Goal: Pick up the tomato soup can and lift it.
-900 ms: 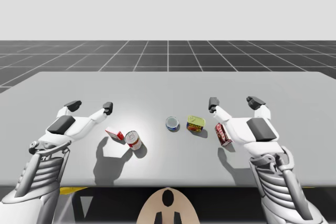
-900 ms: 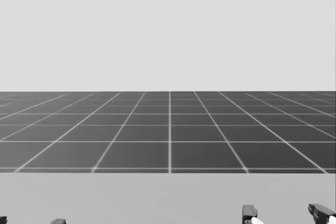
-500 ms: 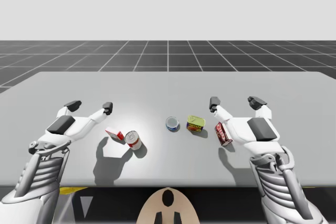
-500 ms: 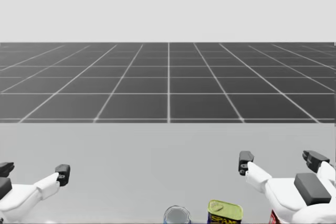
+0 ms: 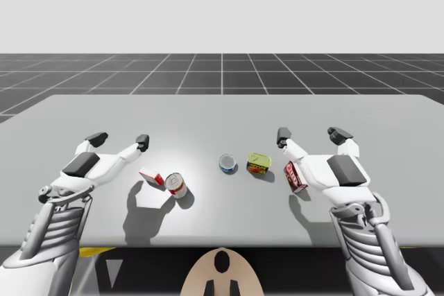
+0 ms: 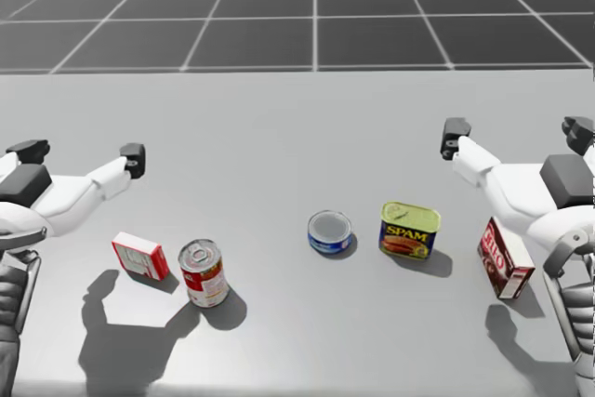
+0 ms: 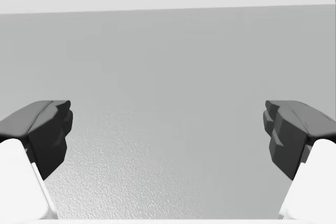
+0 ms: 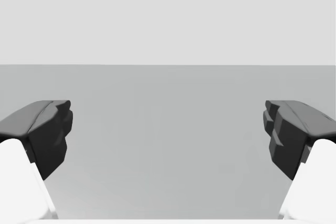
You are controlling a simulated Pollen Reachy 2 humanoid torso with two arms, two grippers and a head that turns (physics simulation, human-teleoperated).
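Note:
The tomato soup can [image 5: 176, 185] [image 6: 204, 272], red and white with a grey lid, stands upright on the table left of the middle. My left gripper [image 5: 119, 140] [image 6: 81, 153] [image 7: 168, 135] hovers open, behind and to the left of the can and apart from it, with bare table between its fingers. My right gripper [image 5: 310, 135] [image 6: 516, 135] [image 8: 168, 135] is open too, far off at the right side, holding nothing.
A small red and white box [image 5: 150, 177] [image 6: 140, 256] lies just left of the soup can. A flat blue can [image 6: 330, 231], a yellow and blue rectangular tin [image 6: 409, 229] and a dark red box [image 6: 505, 257] stand in a row toward the right, the box under my right forearm.
My head has turned downward, so the head view now takes in the table and its objects. Both arms and all objects stay where they were.

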